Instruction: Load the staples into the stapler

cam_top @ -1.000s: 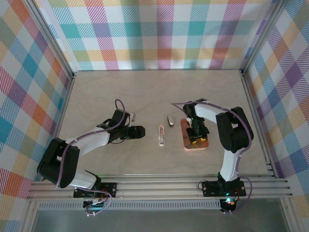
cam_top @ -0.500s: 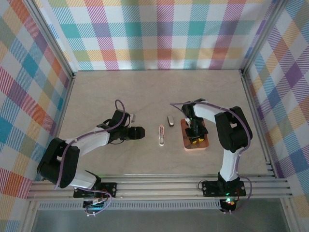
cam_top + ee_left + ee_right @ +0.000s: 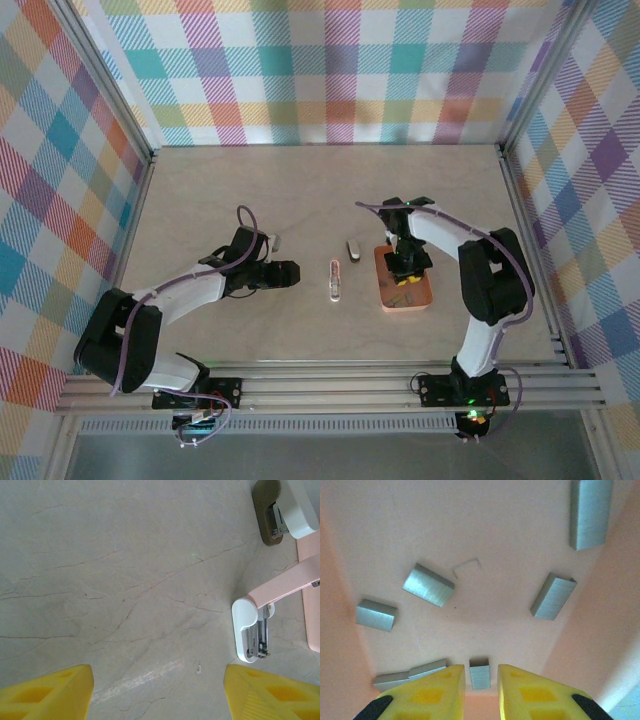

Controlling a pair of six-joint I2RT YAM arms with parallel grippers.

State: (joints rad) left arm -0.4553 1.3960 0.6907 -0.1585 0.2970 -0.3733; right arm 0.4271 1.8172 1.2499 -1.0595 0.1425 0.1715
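Observation:
The pink stapler [image 3: 335,280] lies open on the table between the arms; in the left wrist view its whitish end [image 3: 248,630] with the metal channel sits at the right. My left gripper [image 3: 290,275] rests left of it, open [image 3: 159,690] over bare table. My right gripper [image 3: 405,275] is down inside the salmon tray [image 3: 384,297]. Its yellow fingers [image 3: 481,680] straddle one small grey staple block [image 3: 480,674] with thin gaps on both sides. Several other staple blocks [image 3: 428,585] lie scattered on the tray floor, one near the far corner [image 3: 590,512].
A small grey-white oblong piece [image 3: 352,250] lies just beyond the stapler, also at the top right of the left wrist view [image 3: 290,510]. A single loose staple wire [image 3: 466,566] lies on the tray floor. Checked walls and metal rails bound the table.
The right arm's elbow swung to the right and its gripper shifted slightly farther back within the tray. The left arm and the stapler have not moved.

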